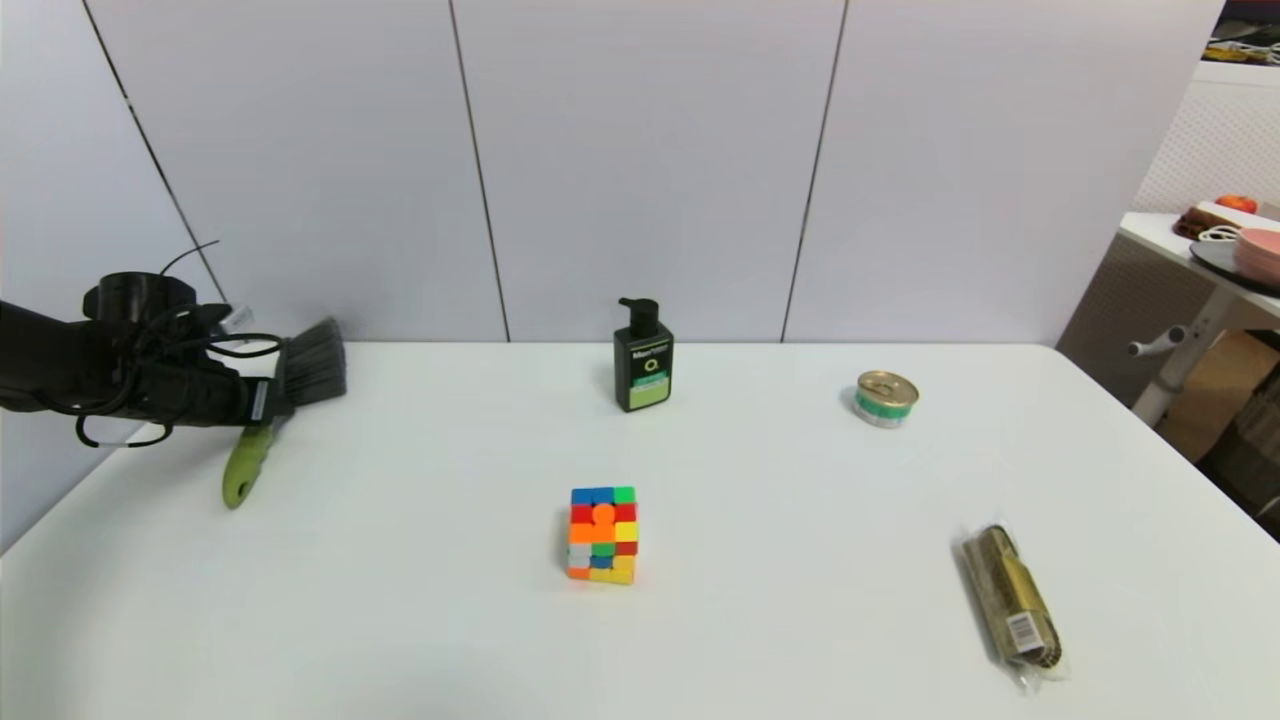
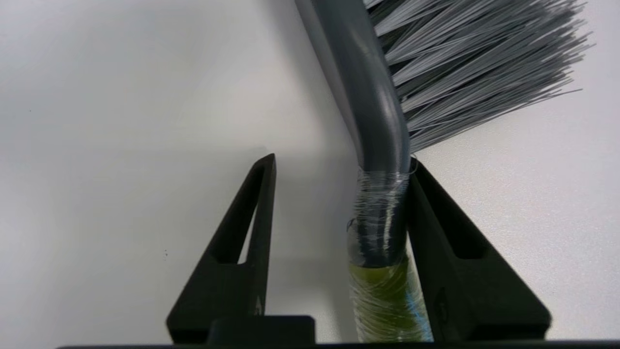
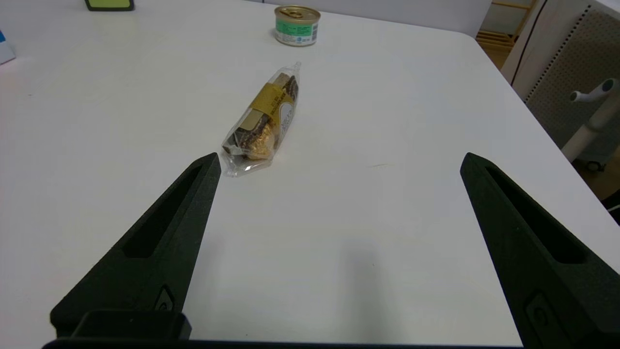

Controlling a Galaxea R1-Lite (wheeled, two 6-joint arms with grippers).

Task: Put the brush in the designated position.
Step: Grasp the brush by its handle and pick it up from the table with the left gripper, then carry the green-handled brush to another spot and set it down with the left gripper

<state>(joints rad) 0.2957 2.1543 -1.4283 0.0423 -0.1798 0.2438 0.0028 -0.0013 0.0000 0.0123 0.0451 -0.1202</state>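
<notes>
Left gripper [image 2: 339, 167] closing, fingers spread around the brush [image 1: 262, 430] neck, one finger [image 2: 450, 252] touching it, right gripper [image 3: 339, 165] wide open near table edge

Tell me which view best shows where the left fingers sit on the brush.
The left wrist view: the brush neck lies between the open left gripper fingers, against one finger, apart from the other. The head view shows the brush whole, but the arm hides the contact. The right wrist view shows none of it.
</notes>
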